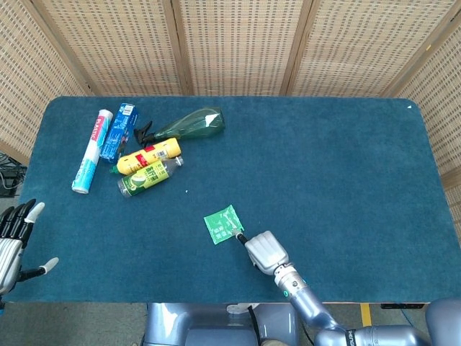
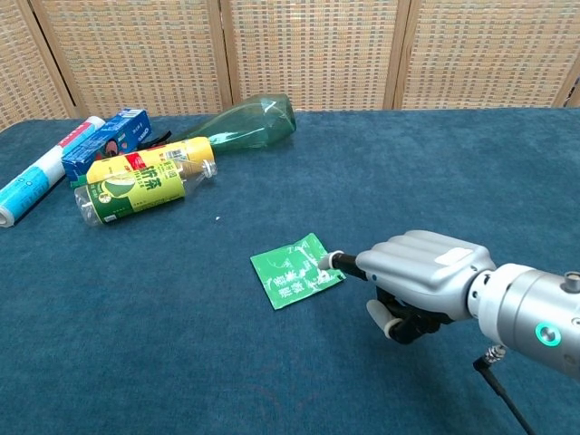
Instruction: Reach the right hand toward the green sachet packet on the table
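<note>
A: Fingers first. Left hand [image 1: 13, 241], far lower left of the head view, off the table edge: fingers spread, holding nothing. Not seen in the chest view.

B: Right hand [image 2: 421, 281]?

A: Lower right of the chest view, low over the blue table [image 2: 471, 163]. One finger stretched out toward the green sachet packet [image 2: 296, 271], tip at the packet's right edge; touching or just short, can't tell. Other fingers curled under, nothing in them.

B: Packet location?

A: Flat on the cloth, lower centre of the frame, just left of that fingertip. Head view agrees: packet [image 1: 222, 224] lower centre, hand [image 1: 266, 251] just to its lower right.

B: Rest, left to right?

A: Upper left cluster, well apart from the packet. White roll labelled PLASTIC leftmost, blue box [image 1: 119, 132] just beside it. Then a green-label bottle [image 1: 148, 176] lying on its side, a yellow bottle [image 1: 150, 156] right above it. Green spray bottle [image 1: 184, 125] furthest right, also lying down, black trigger near the box.

B: Background?

A: Wicker screen panels [image 1: 238, 43] across the top.
</note>
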You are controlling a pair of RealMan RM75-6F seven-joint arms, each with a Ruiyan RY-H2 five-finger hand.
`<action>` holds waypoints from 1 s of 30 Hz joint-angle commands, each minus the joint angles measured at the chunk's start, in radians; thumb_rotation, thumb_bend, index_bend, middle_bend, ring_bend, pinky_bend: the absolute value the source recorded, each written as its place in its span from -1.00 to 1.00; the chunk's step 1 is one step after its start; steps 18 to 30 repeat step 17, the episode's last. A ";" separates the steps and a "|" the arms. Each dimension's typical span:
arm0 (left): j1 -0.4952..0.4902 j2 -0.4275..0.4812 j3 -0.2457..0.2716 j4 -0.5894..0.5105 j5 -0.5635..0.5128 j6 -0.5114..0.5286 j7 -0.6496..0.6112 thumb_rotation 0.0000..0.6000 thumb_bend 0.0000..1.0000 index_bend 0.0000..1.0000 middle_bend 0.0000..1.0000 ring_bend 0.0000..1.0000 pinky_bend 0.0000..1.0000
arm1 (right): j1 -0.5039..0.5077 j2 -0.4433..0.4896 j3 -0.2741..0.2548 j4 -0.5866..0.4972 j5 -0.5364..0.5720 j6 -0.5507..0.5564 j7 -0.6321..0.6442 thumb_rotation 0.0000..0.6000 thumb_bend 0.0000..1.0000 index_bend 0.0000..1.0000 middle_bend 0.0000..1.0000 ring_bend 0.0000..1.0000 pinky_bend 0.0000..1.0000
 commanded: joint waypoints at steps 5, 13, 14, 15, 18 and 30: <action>0.002 0.001 0.000 -0.001 0.000 0.004 -0.002 0.97 -0.80 -1.00 -1.00 -1.00 -1.00 | 0.024 -0.024 -0.009 -0.009 0.016 0.040 -0.003 1.00 0.72 -0.80 0.96 1.00 0.78; 0.001 0.001 0.000 -0.003 0.002 0.003 0.002 0.96 -0.80 -1.00 -1.00 -1.00 -1.00 | 0.042 -0.050 -0.016 -0.004 0.026 0.062 0.009 1.00 0.72 -0.80 0.96 1.00 0.78; 0.001 0.001 0.001 -0.003 0.002 0.003 0.003 0.96 -0.80 -1.00 -1.00 -1.00 -1.00 | 0.044 -0.051 -0.017 -0.004 0.026 0.063 0.010 1.00 0.72 -0.80 0.96 1.00 0.78; 0.002 0.001 0.001 -0.003 0.001 0.002 0.003 0.96 -0.80 -1.00 -1.00 -1.00 -1.00 | 0.046 -0.053 -0.019 -0.004 0.026 0.065 0.012 1.00 0.72 -0.80 0.96 1.00 0.78; 0.001 0.001 0.000 -0.003 0.000 0.001 0.003 0.96 -0.80 -1.00 -1.00 -1.00 -1.00 | 0.051 -0.057 -0.021 -0.001 0.024 0.068 0.014 1.00 0.72 -0.80 0.96 1.00 0.78; 0.001 0.001 0.000 -0.003 0.000 0.001 0.003 0.96 -0.80 -1.00 -1.00 -1.00 -1.00 | 0.051 -0.057 -0.021 -0.001 0.024 0.068 0.014 1.00 0.72 -0.80 0.96 1.00 0.78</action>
